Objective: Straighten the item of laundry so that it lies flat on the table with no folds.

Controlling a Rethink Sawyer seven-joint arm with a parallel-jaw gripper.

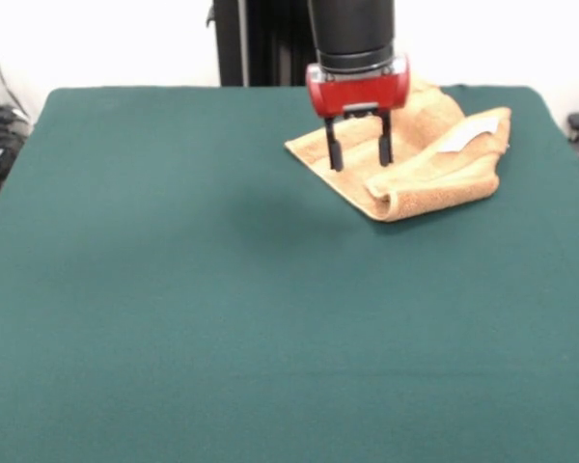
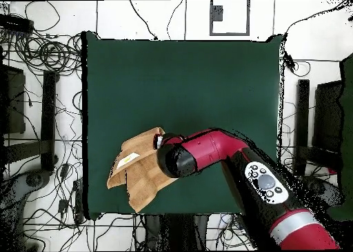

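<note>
Towel [image 1: 420, 159] lies on the green desk [image 1: 222, 318], close to the desk's far edge on the robot's side and toward the right-hand corner in the front view. In the overhead view the same towel [image 2: 138, 170] sits near the desk's [image 2: 186, 83] bottom-left corner, with one corner reaching almost to the left edge.

Towel is not flat. It is bunched and doubled over itself: a thick rolled fold runs along its near side in the front view, ending in a rounded lump at the front. A white label [image 1: 460, 138] shows on the upper layer toward the towel's right end; it also shows in the overhead view as a pale strip [image 2: 125, 163] on the left part of the cloth.

Gripper [image 1: 359, 143] hangs from the red wrist over the left part of the towel, pointing almost straight down. Its two black fingers [image 1: 334, 145] stand apart with a clear gap between them; nothing is held between them. Tips sit well above the cloth surface.

Overhead: arm [image 2: 227, 152] reaches in from the bottom right, its wrist covering the towel's right part.
</note>
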